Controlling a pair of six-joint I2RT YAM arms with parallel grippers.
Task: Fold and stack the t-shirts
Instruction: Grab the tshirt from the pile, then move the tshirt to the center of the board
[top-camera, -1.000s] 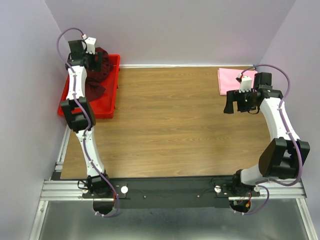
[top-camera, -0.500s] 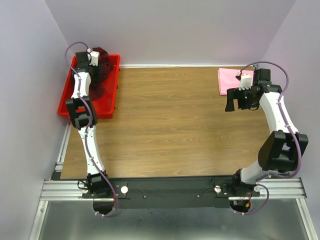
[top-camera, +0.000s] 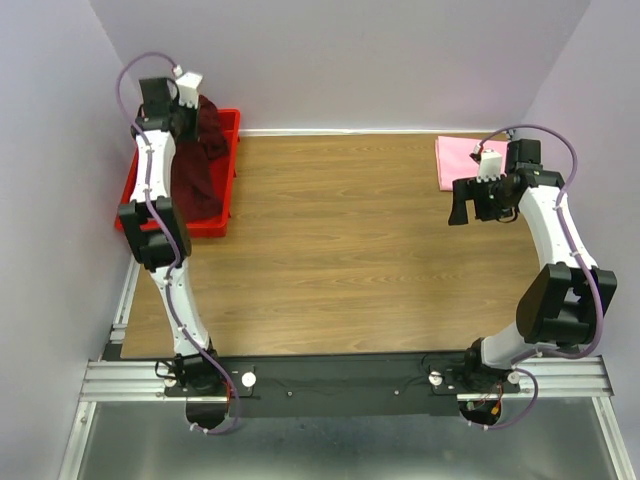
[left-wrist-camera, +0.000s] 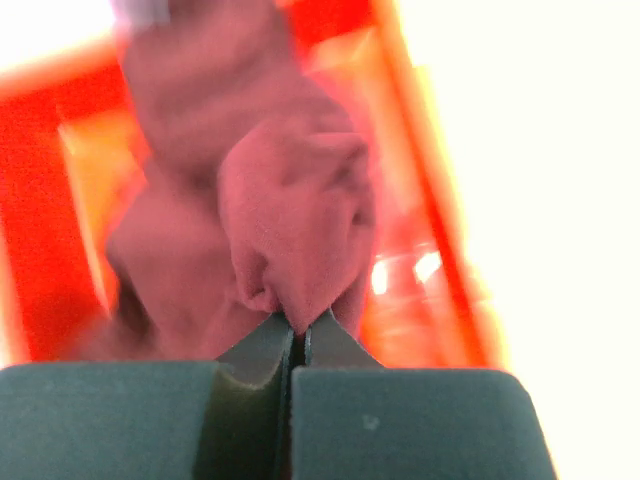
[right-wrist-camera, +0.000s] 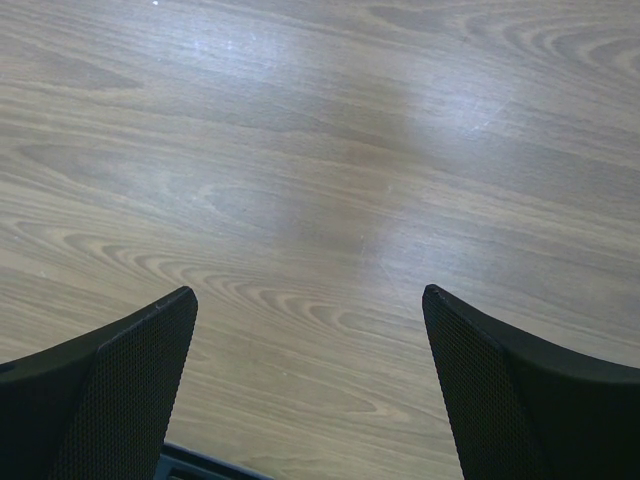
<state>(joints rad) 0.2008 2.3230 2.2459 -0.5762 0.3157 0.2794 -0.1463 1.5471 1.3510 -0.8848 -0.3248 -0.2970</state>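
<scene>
Seen from above, the red bin (top-camera: 228, 205) sits at the far left corner of the wooden table (top-camera: 340, 250). The left gripper (top-camera: 190, 108) hangs over the bin's far end, and the maroon t-shirt (top-camera: 195, 175) droops from it in a long bunched fall that reaches down within the bin's walls. That view is too small to show how the jaws stand. The left wrist view settles it: the two fingers (left-wrist-camera: 250, 355) are pressed together with only a sliver between their tips, pinching a fold of the maroon cloth. The rest of the cloth bulges in soft lumps just beyond them, with the bin's red floor and wall blurred and overexposed behind. That close view cannot show how much of the shirt is raised. The overhead one shows it draped along the bin's length, nearer the wall that faces the table's middle. The pink t-shirt (top-camera: 455, 160) appears only from above, folded flat at the table corner straight across from the bin, along the same far edge. The right gripper (top-camera: 460, 208) hovers in front of that pink shirt and a little nearer the arm bases, apart from the cloth. Its own wrist view shows the jaws spread wide, gripping nothing, with bare wood grain beneath them.
</scene>
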